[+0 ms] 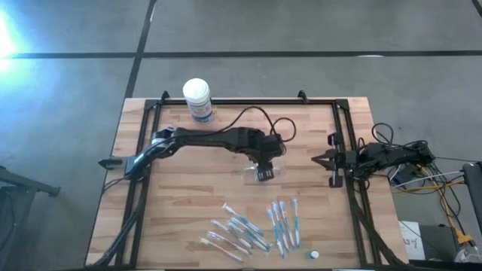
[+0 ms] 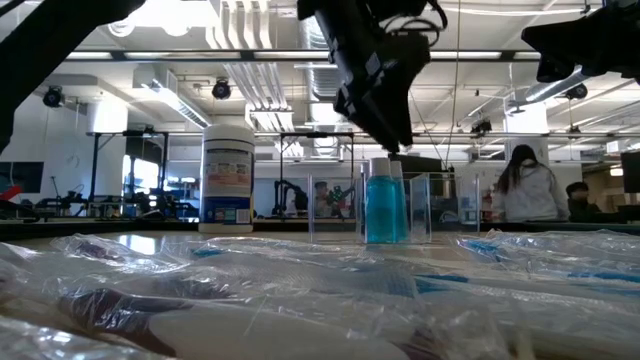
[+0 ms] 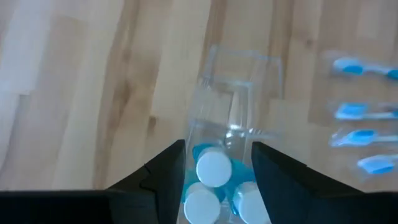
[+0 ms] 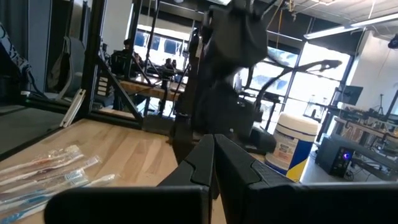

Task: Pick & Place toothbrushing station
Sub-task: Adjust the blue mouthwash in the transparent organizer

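The toothbrushing station (image 1: 277, 172), a clear plastic holder, stands on its base on the middle of the wooden table. Small blue bottles with white caps (image 3: 213, 168) stand in the middle of it, and the low view shows these bottles (image 2: 386, 210) upright. My left gripper (image 3: 217, 180) is open and points steeply down just above that part, one finger on either side of the caps, touching nothing. In the low view its fingertips (image 2: 398, 143) are slightly higher than the caps. My right gripper (image 4: 214, 155) is shut and waits level at the table's right edge.
A white round tub with a blue label (image 1: 197, 98) stands at the far edge, left of centre. Several wrapped toothbrushes (image 1: 256, 226) lie near the front edge, with a small white cap (image 1: 314, 255) beside them. A black frame rail (image 1: 350, 188) runs along the right side.
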You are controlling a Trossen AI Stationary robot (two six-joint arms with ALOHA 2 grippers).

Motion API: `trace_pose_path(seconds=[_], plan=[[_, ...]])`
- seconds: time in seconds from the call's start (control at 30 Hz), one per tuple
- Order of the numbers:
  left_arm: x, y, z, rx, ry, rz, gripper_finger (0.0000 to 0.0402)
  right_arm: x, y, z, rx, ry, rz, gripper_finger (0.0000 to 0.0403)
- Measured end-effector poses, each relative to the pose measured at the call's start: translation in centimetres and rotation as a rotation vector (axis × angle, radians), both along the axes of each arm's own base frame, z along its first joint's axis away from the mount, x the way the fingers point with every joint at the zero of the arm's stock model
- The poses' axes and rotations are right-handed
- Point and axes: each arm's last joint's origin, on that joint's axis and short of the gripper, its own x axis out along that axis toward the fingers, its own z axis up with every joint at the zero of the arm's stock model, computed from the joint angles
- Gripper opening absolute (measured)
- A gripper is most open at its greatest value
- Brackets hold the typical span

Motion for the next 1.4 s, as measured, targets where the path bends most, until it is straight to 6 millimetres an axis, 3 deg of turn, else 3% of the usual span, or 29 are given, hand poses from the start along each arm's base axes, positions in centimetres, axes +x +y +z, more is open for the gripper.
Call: trace_pose_path(seconds=[0.13, 0.27, 0.4, 0.53, 0.73, 0.83, 0.93, 1.07, 1.23, 1.4], plan=[[-1.3, -0.6, 2.4, -0.001, 0.005, -0.038, 0.0188, 0.0, 0.0, 0.0, -0.001, 0.000, 0.000, 0.0008], [-4.1, -3.1, 6.2, 0.042, -0.053, -0.133, 0.0188, 0.0, 0.0, 0.0, -0.002, 0.002, 0.000, 0.0008], [-8.5, -6.3, 9.8, 0.142, -0.199, -0.174, 0.0188, 0.0, 0.0, -0.1, -0.003, 0.008, 0.000, 0.0008], [-14.3, -8.3, 10.3, 0.166, -0.399, -0.126, 0.0186, 0.0, 0.0, -0.1, 0.017, 0.010, 0.003, 0.0008], [-23.4, -8.5, 5.7, 0.052, -0.685, -0.099, 0.0137, 0.1, 0.0, -0.3, 0.048, 0.034, 0.009, 0.0008], [-27.8, -7.2, 2.9, 0.018, -0.798, -0.052, 0.0077, 0.1, 0.0, -0.3, 0.045, 0.035, 0.008, 0.0008], [-31.3, -5.0, -0.1, -0.009, -0.842, 0.123, 0.0015, 0.1, 0.0, -0.3, 0.041, 0.037, 0.007, 0.0008], [-33.3, -3.9, -2.4, -0.092, -0.973, 0.050, 0.0005, 0.2, 0.1, -0.3, 0.065, 0.034, 0.009, 0.0008], [-34.3, -3.4, -5.4, 0.021, -1.050, -0.051, 0.0004, 0.6, -0.2, 0.1, 0.124, 0.004, -0.104, 0.0008], [-35.2, -3.4, -8.0, -0.011, -1.091, -0.101, 0.0003, 1.2, -0.2, 1.2, 0.203, 0.102, -0.145, 0.0008]])
